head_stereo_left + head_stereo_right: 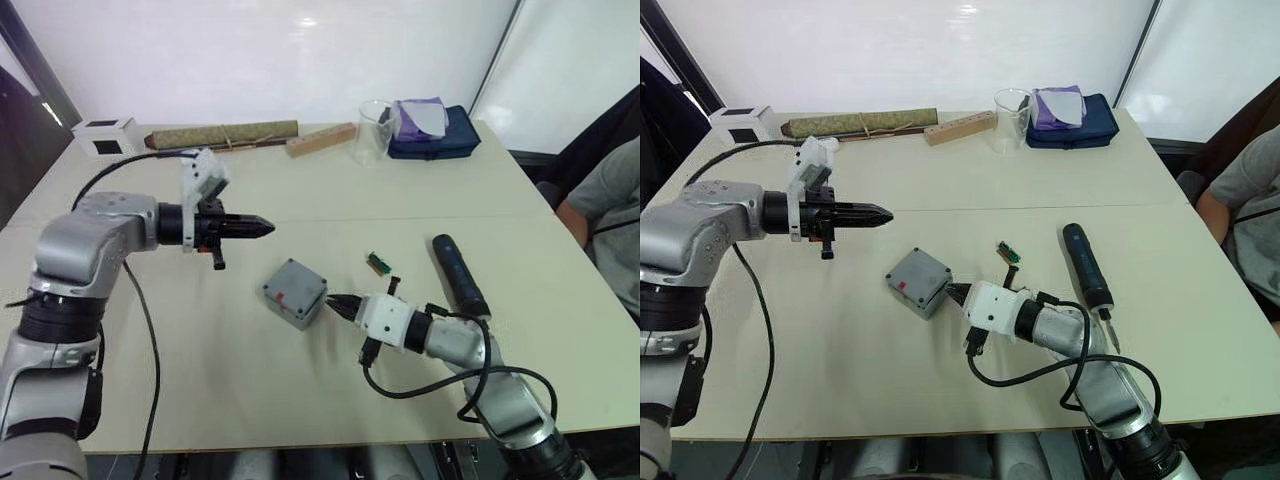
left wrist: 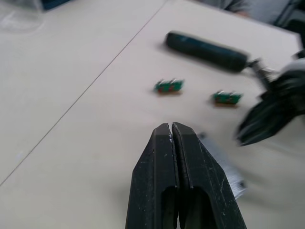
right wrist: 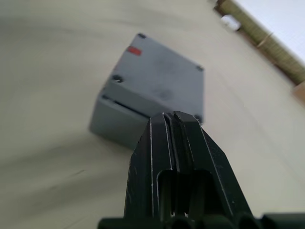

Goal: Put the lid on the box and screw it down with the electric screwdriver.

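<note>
Right gripper (image 1: 337, 303) closed, touching box (image 1: 294, 293)

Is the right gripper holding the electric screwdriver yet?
No. The electric screwdriver lies untouched on the table, while the right gripper is shut and empty beside the box.

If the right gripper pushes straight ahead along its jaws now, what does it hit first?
Most likely the box, lid already on: the right gripper, jaws shut, points at its near side wall, almost touching.
</note>
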Motion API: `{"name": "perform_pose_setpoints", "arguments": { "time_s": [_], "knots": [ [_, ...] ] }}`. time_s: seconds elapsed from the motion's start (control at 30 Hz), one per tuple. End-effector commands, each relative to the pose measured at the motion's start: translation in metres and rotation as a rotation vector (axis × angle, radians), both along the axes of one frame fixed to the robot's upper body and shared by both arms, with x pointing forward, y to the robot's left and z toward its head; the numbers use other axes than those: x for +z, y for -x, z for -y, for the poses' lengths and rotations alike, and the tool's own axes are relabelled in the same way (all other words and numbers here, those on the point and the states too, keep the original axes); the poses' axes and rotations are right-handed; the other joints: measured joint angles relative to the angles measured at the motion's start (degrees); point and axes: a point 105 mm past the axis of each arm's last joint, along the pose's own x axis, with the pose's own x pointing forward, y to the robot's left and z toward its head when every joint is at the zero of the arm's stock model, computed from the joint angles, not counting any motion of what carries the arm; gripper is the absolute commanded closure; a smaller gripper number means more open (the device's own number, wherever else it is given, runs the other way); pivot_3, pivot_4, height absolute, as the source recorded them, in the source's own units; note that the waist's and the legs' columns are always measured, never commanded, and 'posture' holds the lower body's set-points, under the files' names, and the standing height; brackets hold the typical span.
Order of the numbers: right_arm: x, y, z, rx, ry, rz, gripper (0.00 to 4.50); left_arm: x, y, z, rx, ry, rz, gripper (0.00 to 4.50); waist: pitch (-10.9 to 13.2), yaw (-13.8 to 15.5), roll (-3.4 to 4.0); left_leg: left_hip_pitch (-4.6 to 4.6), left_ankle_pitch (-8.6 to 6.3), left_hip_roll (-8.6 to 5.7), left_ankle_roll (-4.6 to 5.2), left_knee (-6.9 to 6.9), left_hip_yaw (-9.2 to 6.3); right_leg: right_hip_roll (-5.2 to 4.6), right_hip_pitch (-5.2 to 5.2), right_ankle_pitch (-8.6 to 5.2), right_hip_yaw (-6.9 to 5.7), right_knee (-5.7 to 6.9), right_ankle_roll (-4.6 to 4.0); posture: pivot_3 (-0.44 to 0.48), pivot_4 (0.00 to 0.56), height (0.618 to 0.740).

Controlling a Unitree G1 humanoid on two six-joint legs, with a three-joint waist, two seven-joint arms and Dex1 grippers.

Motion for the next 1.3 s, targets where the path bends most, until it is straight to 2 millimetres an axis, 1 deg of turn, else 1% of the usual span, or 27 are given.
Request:
{"name": "perform_pose_setpoints", "arguments": {
  "time_s": [0.03, 0.1, 0.3, 0.57, 0.73, 1.03, 1.17, 1.3],
  "knots": [
    [0.014, 0.001, -0.009, 0.018, -0.043, 0.004, 4.46, -0.018, -0.001, -0.008, -0.013, -0.11, 0.037, 4.5, 0.0, 0.1, -0.02, -0.08, 0.0, 0.0, 0.0, 0.01, -0.01, 0.0, -0.06, 0.0, -0.01, 0.01, 0.0, 0.0, 0.15, 0.74],
    [0.014, 0.0, -0.009, 0.016, -0.039, -0.003, 4.46, -0.027, 0.0, -0.007, -0.028, -0.123, 0.026, 4.5, 0.0, 0.3, -0.02, -0.16, 0.0, 0.0, -0.01, 0.03, 0.01, -0.03, -0.13, -0.05, -0.01, 0.0, -0.1, 0.0, 0.15, 0.74],
    [0.01, -0.002, -0.011, 0.005, -0.015, -0.039, 4.46, -0.044, 0.003, 0.0, -0.056, -0.13, 0.004, 4.5, 0.1, 0.4, -0.04, -0.2, 0.0, -0.02, -0.01, 0.06, 0.02, -0.07, -0.12, -0.04, -0.04, -0.02, -0.09, 0.0, 0.15, 0.74],
    [0.011, -0.003, -0.011, -0.006, -0.018, -0.042, 4.46, -0.054, 0.009, 0.014, -0.101, -0.117, -0.015, 4.5, 0.1, 0.3, -0.04, -0.2, 0.0, -0.01, -0.01, 0.05, -0.01, -0.04, -0.14, 0.02, -0.05, 0.0, 0.03, 0.0, 0.15, 0.74],
    [0.01, -0.004, -0.013, -0.006, -0.019, -0.046, 4.46, -0.052, 0.009, 0.018, -0.112, -0.108, -0.013, 4.5, 0.1, 0.3, -0.04, -0.2, 0.0, -0.01, -0.01, 0.05, 0.0, -0.04, -0.14, 0.03, -0.05, 0.0, 0.04, 0.0, 0.15, 0.74],
    [0.009, -0.006, -0.016, 0.001, -0.022, -0.049, 4.46, -0.052, 0.013, 0.021, -0.133, -0.108, -0.023, 4.5, 0.1, 0.3, -0.04, -0.2, 0.0, -0.01, -0.01, 0.05, -0.01, -0.04, -0.14, 0.03, -0.05, 0.0, 0.04, 0.0, 0.15, 0.74],
    [0.008, -0.005, -0.019, 0.01, -0.024, -0.057, 4.46, -0.055, 0.013, 0.02, -0.124, -0.114, -0.022, 4.5, 0.1, 0.3, -0.04, -0.2, 0.0, -0.01, -0.01, 0.05, -0.01, -0.04, -0.14, 0.03, -0.05, 0.0, 0.04, 0.0, 0.15, 0.74],
    [0.008, -0.005, -0.022, 0.024, -0.024, -0.062, 4.46, -0.054, 0.013, 0.021, -0.127, -0.112, -0.016, 4.5, 0.1, 0.3, -0.04, -0.2, 0.0, -0.01, -0.01, 0.05, -0.01, -0.04, -0.14, 0.03, -0.05, 0.0, 0.05, 0.0, 0.15, 0.74]
  ]
}}
